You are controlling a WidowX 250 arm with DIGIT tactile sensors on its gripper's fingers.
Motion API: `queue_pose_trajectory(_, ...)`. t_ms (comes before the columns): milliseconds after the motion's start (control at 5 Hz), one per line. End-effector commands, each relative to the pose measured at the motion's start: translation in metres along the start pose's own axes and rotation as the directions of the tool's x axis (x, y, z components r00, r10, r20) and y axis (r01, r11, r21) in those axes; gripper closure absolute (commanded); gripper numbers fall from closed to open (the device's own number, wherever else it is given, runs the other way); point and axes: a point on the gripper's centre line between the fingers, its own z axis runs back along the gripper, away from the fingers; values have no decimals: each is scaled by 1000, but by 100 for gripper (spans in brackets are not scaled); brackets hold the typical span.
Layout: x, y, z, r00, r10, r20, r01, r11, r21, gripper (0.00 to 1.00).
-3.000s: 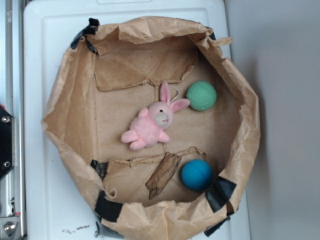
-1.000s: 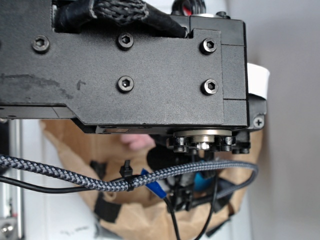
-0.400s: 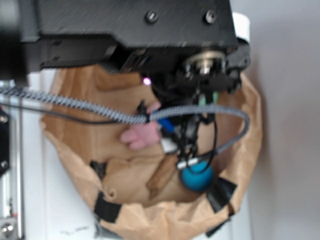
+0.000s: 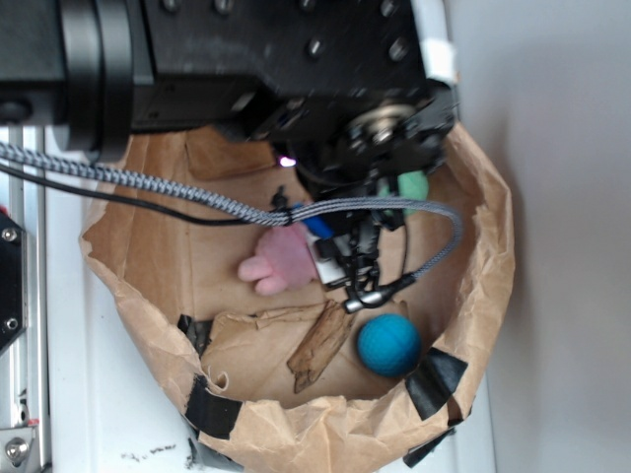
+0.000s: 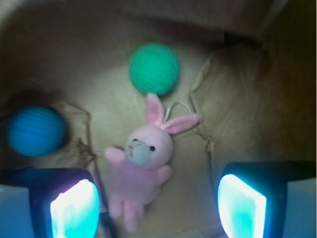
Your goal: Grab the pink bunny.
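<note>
Between the spread-apart pads of the end effector, the pink bunny lies off-centre toward the left pad on the paper bag floor, so closing risks pinching only a limb.

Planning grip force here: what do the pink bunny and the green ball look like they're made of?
The pink bunny looks like soft plush fabric: fuzzy matte surface, floppy ears, stubby limbs. The green ball seems to be foam or rubber, matte with a faintly ribbed texture; the blur leaves that open. The pincer hangs open above the bunny.
</note>
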Motion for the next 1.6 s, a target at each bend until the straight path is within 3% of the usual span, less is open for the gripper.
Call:
queue_pose_trajectory(0,-2,-16,-21,997,-34,73,33,999,22,0)
queue_pose_trajectory(400,-8,-25,-57,996,-47,76,42,997,69,0)
queue_pose_trajectory(600,-27,-16,-61,994,-74,77,69,995,68,4)
queue_pose_trajectory(800,-43,-8,-66,992,-77,102,69,995,78,100)
queue_pose_trajectory(1000,-51,-6,-62,992,-63,107,55,996,73,100)
queue_pose_trajectory(1200,-85,10,-43,995,-33,97,29,998,50,100)
queue_pose_trajectory(1400,-59,7,-21,995,-54,80,51,998,39,100)
